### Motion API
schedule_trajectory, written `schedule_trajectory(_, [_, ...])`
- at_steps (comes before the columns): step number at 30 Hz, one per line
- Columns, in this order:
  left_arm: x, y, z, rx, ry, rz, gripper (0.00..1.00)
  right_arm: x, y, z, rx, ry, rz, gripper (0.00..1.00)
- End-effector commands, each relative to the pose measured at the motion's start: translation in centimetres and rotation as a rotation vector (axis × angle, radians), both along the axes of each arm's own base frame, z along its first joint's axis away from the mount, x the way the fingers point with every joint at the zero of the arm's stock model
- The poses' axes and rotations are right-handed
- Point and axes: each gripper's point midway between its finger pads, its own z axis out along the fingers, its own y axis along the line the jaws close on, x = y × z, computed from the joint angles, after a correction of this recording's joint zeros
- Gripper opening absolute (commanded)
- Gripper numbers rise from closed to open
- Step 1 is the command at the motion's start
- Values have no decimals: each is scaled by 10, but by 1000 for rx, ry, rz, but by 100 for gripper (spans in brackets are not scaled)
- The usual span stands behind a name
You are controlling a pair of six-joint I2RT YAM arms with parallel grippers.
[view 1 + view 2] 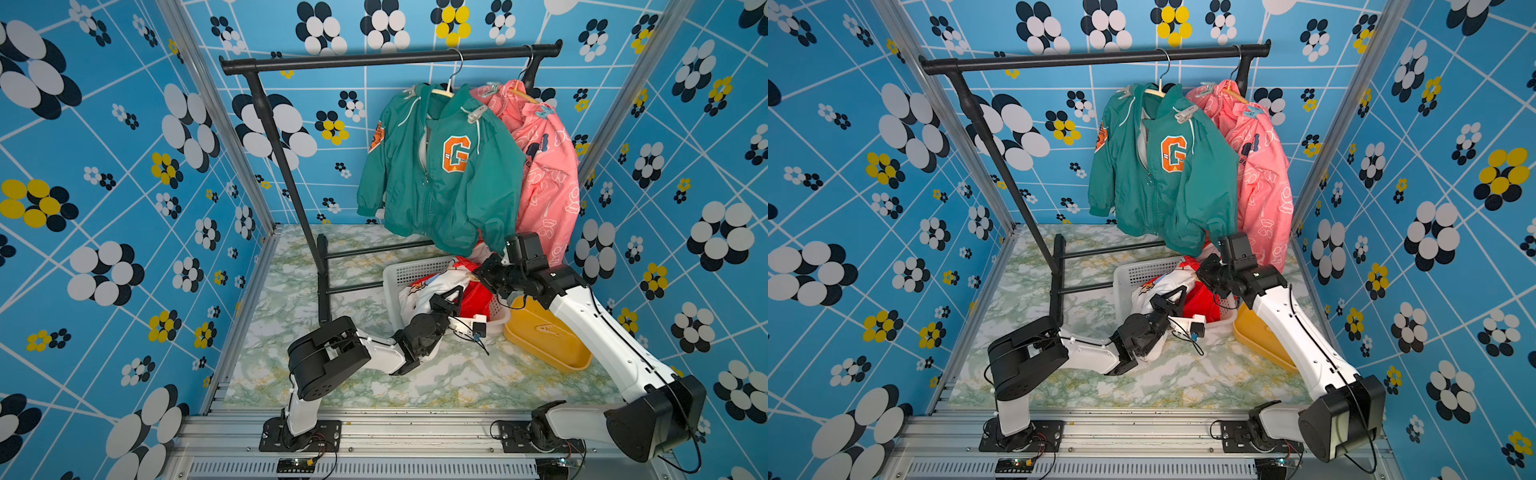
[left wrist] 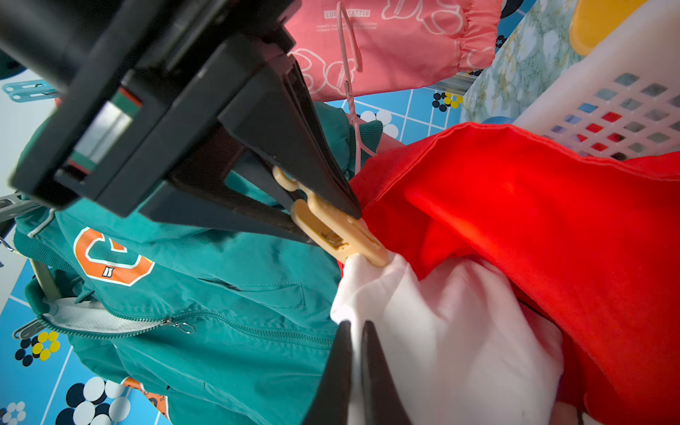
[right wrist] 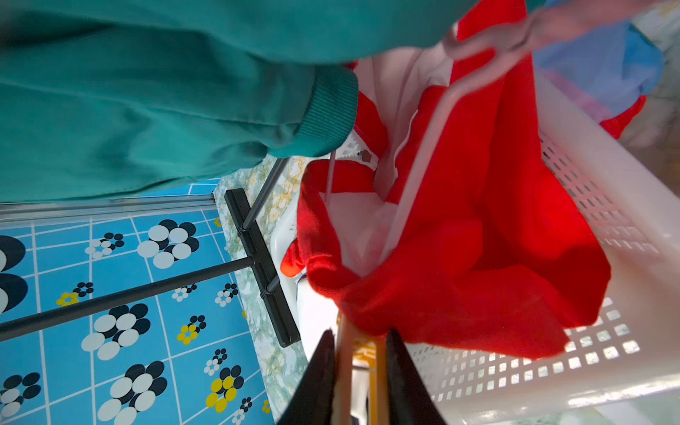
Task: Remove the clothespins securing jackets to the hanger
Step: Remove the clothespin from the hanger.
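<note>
Left wrist view: over the basket point(image 2: 596, 55), my right gripper point(image 2: 335, 228) squeezes the tail of the tan clothespin point(image 2: 353, 243). Its long axis continues the gripper's line, and its mouth bites the white sleeve point(image 2: 423, 312) of the red jacket point(image 2: 515, 220). My left gripper point(image 2: 356, 327), closed on that sleeve, is just beside. My right arm point(image 1: 582, 316) is stretched forward, wrist turned toward the basket.

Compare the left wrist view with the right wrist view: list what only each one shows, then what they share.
Only the left wrist view: the left gripper pinching the white sleeve, the right gripper seen from outside, squeezing the tan clothespin, and the orange G on the green jacket.
Only the right wrist view: the rack's black foot and lower bars.
Both: the red jacket, the green jacket, the white basket and the tan clothespin, which in the right wrist view sits between that gripper's own fingers.
</note>
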Motion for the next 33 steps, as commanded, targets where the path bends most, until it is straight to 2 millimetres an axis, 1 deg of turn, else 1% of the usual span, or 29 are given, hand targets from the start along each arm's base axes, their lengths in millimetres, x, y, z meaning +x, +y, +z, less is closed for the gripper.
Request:
schedule_trajectory(1, [1, 2, 49, -140, -89, 32, 0, 7, -7, -1, -31, -40, -40, 19])
schedule_trajectory(4, [-2, 0, 51, -154, -84, 24, 0, 12, -10, 1, -25, -65, -73, 17])
schedule_trajectory(6, [-2, 1, 51, -158, -82, 23, 0, 15, -9, 1, -7, -84, -90, 15])
schedule_trajectory(12, [-3, 6, 53, -154, -79, 30, 0, 20, -12, 5, -7, -110, -114, 12])
schedule_trajectory(19, [-3, 8, 53, -152, -56, 43, 0, 21, -14, 10, -13, -121, -125, 9])
schedule_trajectory(33, [-1, 14, 51, -152, -35, 64, 0, 22, -21, 20, -15, -167, -163, 8])
